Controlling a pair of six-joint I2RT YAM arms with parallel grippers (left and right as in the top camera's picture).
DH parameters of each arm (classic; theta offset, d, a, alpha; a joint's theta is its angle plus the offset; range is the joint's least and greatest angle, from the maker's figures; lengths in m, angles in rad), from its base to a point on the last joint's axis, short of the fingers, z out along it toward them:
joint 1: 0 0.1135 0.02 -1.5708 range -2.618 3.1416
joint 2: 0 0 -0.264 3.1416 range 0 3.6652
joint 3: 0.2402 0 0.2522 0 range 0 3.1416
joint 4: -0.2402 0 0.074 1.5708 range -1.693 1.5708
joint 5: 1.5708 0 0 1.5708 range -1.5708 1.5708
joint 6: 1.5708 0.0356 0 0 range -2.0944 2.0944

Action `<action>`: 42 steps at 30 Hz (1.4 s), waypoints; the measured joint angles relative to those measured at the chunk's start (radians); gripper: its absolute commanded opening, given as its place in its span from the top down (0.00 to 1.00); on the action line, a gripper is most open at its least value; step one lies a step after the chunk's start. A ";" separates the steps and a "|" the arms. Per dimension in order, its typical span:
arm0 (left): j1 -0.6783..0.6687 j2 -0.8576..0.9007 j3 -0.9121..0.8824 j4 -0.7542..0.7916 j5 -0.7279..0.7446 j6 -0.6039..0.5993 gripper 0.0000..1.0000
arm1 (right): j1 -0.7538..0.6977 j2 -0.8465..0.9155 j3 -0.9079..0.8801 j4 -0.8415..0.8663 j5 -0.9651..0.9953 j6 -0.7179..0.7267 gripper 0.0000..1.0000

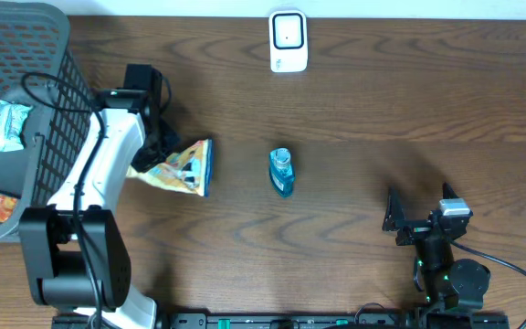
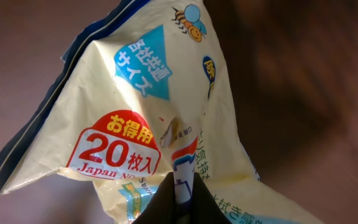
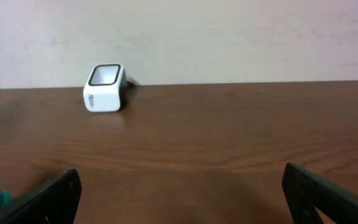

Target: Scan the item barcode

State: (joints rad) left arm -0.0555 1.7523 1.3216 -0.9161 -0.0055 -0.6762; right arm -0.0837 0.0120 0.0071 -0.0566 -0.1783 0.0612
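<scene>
The left hand [image 1: 161,153] is clenched on the yellow packet [image 1: 187,166], pinching a fold in its middle so that the rest of the bag spreads free just beside the basket [image 1: 53,55]. In the left wrist view the dark fingertips [image 2: 157,205] meet over a fold of the film, and the printed face with its red label fans out above them; no barcode shows on that face, so I judge it lies on the other side or in a crease.

The packet sits left of centre over the tabletop [image 1: 382,100]; whether it is lifted or trails on the wood I cannot tell. It is well apart from the scanner [image 1: 288,41], which stands at the far edge with its dark window turned up. A blue bottle [image 1: 282,172] lies between the arms, likely another item for a later turn.

The right hand [image 1: 418,208] is released, jaws wide and holding nothing, raised at the near right; it stands out of the path from packet to scanner.

The step in hand looks like setting the packet down. The mid-face grip creases the printed face; the risk is that the limp film folds over the code.
</scene>
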 measured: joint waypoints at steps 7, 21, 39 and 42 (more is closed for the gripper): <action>-0.084 0.000 0.000 0.117 0.066 0.091 0.93 | 0.000 0.000 0.000 0.000 0.000 0.000 0.01; -0.124 0.000 0.000 0.105 0.053 0.187 0.34 | 0.000 0.000 0.000 0.000 0.000 0.000 0.01; -0.124 -0.381 0.190 0.123 -0.300 0.212 0.02 | 0.000 0.000 0.000 0.000 0.000 0.000 0.01; -0.124 -0.483 0.224 0.277 -0.417 0.256 0.02 | 0.000 0.000 0.000 0.000 0.000 0.000 0.01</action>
State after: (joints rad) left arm -0.1795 1.2694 1.5455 -0.6392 -0.4221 -0.4202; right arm -0.0837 0.0120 0.0071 -0.0566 -0.1783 0.0612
